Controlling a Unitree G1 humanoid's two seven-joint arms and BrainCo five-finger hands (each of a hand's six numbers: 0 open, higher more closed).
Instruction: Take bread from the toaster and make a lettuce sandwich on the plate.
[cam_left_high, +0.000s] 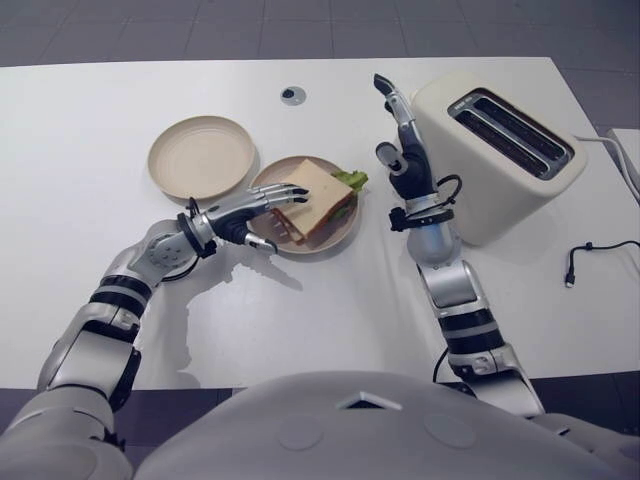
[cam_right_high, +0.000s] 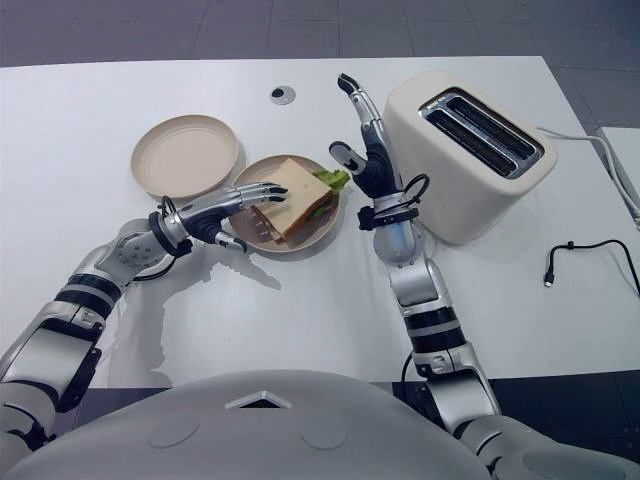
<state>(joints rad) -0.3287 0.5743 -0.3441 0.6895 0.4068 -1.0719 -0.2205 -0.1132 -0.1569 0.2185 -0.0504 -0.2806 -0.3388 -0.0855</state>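
Nearest, toward the front left of the tabletop (cam_left_high: 70, 120): left hand (cam_left_high: 235, 212), fingers (cam_left_high: 283, 193) stretched long and slightly apart, laid on the top bread slice (cam_left_high: 318, 186) and clamped on nothing, one finger hooked lower over the near rim of the plate (cam_left_high: 338, 236). On that plate, the sandwich (cam_left_high: 322, 212), with lettuce (cam_left_high: 350, 180) poking out at its far right corner.

Just right of the plate and apart from it: right hand (cam_left_high: 405, 170) held roughly level in the air, fingers (cam_left_high: 392, 100) straight and spread, holding nothing. Close to the near wall of the toaster (cam_left_high: 495, 190); cannot tell whether touching.

Farther back on the left, an empty plate (cam_left_high: 202, 157), its rim just beside the sandwich plate's. Wide bare tabletop to the left and along the near edge. At the right edge, a loose cable (cam_left_high: 590, 250). Near the far edge, a small round port (cam_left_high: 292, 95).
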